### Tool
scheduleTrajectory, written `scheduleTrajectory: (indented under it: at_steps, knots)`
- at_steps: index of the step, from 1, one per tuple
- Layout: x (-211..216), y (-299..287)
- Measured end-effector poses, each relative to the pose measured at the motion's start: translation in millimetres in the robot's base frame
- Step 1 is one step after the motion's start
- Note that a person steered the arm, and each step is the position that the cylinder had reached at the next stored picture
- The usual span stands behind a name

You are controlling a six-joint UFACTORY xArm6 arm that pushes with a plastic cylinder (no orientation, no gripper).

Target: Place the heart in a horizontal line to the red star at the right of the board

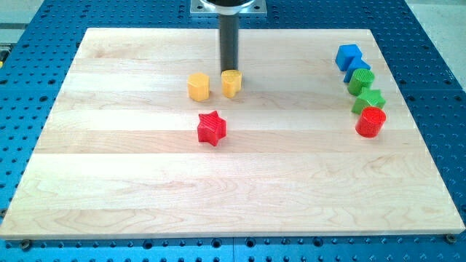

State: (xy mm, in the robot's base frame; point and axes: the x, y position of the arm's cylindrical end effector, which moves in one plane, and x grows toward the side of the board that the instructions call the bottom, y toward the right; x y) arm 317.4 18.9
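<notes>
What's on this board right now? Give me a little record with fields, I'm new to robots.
board: wooden
my tip: at the yellow heart's top edge
yellow heart: top centre
yellow hexagon: left of the heart
red star: centre, below both
right cluster: blue cube, blue block, green block, green star, red cylinder

The board [109, 182] holds eight blocks: two yellow [198, 86] [231, 83], two red [212, 128] [370, 121], two green [361, 81] [369, 100], two blue [349, 56].
</notes>
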Motion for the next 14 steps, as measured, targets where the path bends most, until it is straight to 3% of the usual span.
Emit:
scheduleTrajectory:
  at_steps: [1, 2, 3, 4, 5, 6, 7, 10, 11, 14]
  knots:
    - [-30.7, 20.2]
    - [15.4, 6.5]
    - [2.5, -6.5]
    - [-61.4, -12.1]
    - [-39.4, -12.1]
    - [42.7, -14.2]
    - [65.4, -14.9]
    - [45.8, -23.8]
    - [108.0, -36.9]
    - [154.0, -19.1]
